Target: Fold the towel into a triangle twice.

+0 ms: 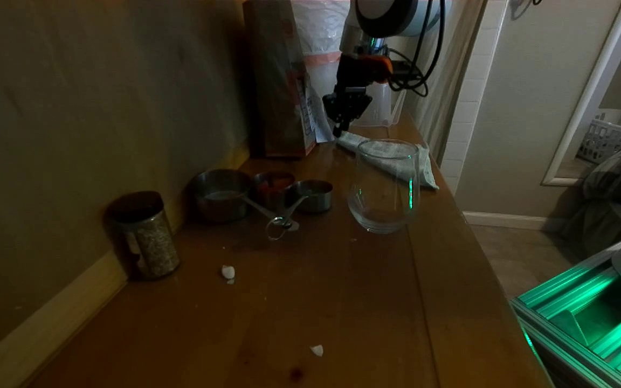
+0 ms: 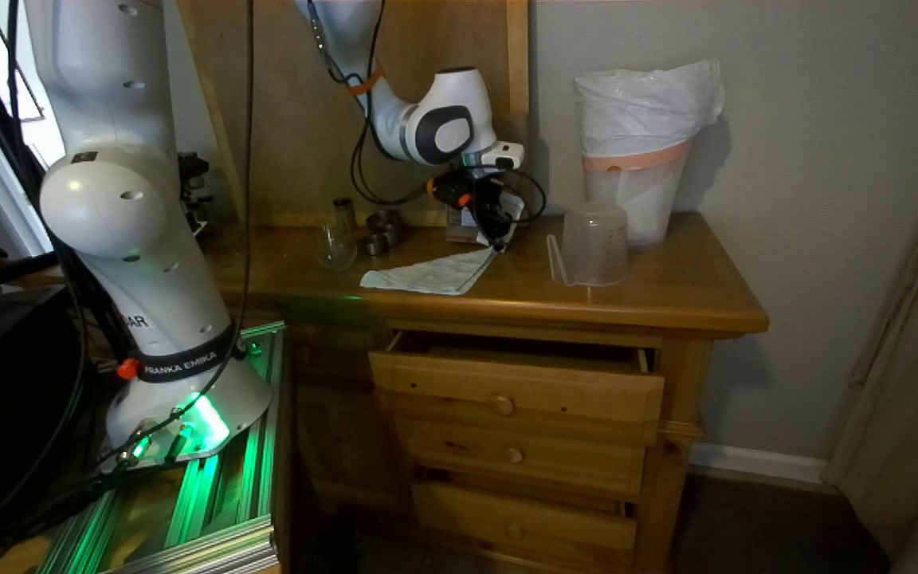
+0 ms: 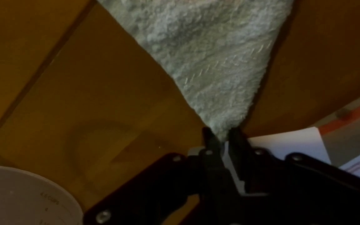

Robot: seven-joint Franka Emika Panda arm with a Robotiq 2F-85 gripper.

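1. Far left in an exterior view, the white arm (image 2: pixel 164 279) is rising from a green-lit base (image 2: pixel 237 396) and reaching over the desk (image 2: pixel 682 291).
2. Next along, a clear glass (image 2: pixel 338 251), a dark-lidded jar (image 2: pixel 344 214) and three metal cups (image 2: pixel 383 223) are standing near each other on the desk.
3. Right of these, the pale towel (image 2: pixel 427 275) is lying on the desk near the front edge, tapering toward a corner at right.
4. At that corner, the black gripper (image 3: pixel 221 136) is pointing down, its jaws closing around the towel's tip.
5. Farther right, a clear jug (image 2: pixel 596 247) is standing on the desk, apart from both towel and gripper.
6. Rightmost, a white-lined bin (image 2: pixel 646 191) is standing behind the jug.
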